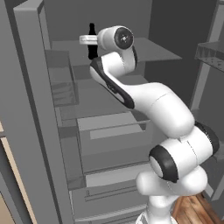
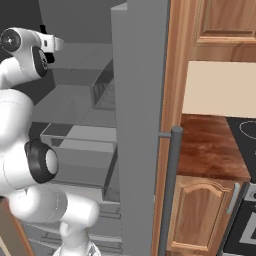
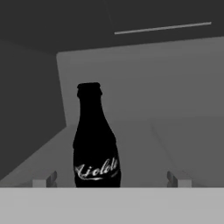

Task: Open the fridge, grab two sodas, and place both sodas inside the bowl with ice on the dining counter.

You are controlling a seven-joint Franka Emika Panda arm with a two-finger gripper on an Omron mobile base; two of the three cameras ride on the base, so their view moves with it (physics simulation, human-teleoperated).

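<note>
black glass-looking cola bottle [image 3: 95, 140] stands upright ahead of the gripper's [image 3: 111, 178] wide-spread fingertips [image 3: 45, 180]; likely slick, tippy, best pinched mid-body.

A wooden cabinet door [image 2: 222, 20] with a raised panel fills the upper right of the right base view. Below it lies a plain beige stretch of wall [image 2: 220, 90]. Under that, a glossy reddish-brown countertop [image 2: 210, 145] runs across the right side, and a dark stovetop [image 2: 245, 131] with a pale ring marking sits at its far right edge. Beneath the countertop, a lighter wood lower cabinet door [image 2: 202, 212] with an arched panel stands at the lower right, with a grey bar handle [image 2: 234, 198] at its right side. A patch of wood floor [image 1: 192, 210] shows at the bottom right of the left base view.
</note>
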